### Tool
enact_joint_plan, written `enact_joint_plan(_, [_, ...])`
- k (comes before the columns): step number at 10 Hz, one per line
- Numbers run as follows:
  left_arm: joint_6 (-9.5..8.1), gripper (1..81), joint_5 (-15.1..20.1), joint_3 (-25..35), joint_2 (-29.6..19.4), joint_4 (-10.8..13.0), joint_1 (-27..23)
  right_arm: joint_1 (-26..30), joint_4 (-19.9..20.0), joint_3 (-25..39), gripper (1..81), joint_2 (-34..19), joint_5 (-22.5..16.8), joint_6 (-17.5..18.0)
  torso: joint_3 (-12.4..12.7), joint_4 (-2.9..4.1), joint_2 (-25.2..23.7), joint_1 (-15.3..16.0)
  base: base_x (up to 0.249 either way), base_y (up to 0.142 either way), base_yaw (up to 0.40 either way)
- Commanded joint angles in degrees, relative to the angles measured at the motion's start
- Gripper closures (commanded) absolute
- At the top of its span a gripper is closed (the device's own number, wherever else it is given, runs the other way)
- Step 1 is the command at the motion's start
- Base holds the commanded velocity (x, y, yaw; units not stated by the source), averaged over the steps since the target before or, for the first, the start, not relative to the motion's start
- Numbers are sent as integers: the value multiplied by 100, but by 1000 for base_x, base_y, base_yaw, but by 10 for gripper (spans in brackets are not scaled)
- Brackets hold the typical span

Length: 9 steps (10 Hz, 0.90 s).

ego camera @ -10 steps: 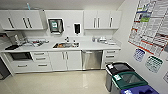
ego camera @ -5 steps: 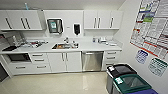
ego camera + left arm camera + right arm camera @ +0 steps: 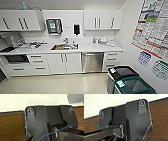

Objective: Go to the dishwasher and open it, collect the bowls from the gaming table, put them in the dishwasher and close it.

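sink (image 3: pixel 64 46) in white counter (image 3: pixel 95 47); two bins (image 3: pixel 125 81) near poster wall

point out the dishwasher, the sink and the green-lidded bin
dishwasher (image 3: pixel 92 62), head view, middle of its steel door
sink (image 3: pixel 64 47), head view, its basin
green-lidded bin (image 3: pixel 133 86), head view, top of its lid

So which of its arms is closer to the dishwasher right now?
Right, probably, and barely: the dishwasher stands across the floor, slightly right of centre in the head view, on the right arm's side. Both are far off.
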Motion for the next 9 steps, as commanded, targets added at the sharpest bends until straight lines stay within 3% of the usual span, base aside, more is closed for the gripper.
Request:
enact_joint_plan(1, [-2, 10, 330, 27, -110, -50, -277, 222, 7, 72, 10, -88, -287, -27, 0, 0, 0, 0, 121, 0, 0])
enact_joint_plan(9, [-2, 10, 321, 27, -110, -50, -277, 213, 7, 72, 10, -88, -296, -19, -2, 0, 2, -9, 122, 0, 0])
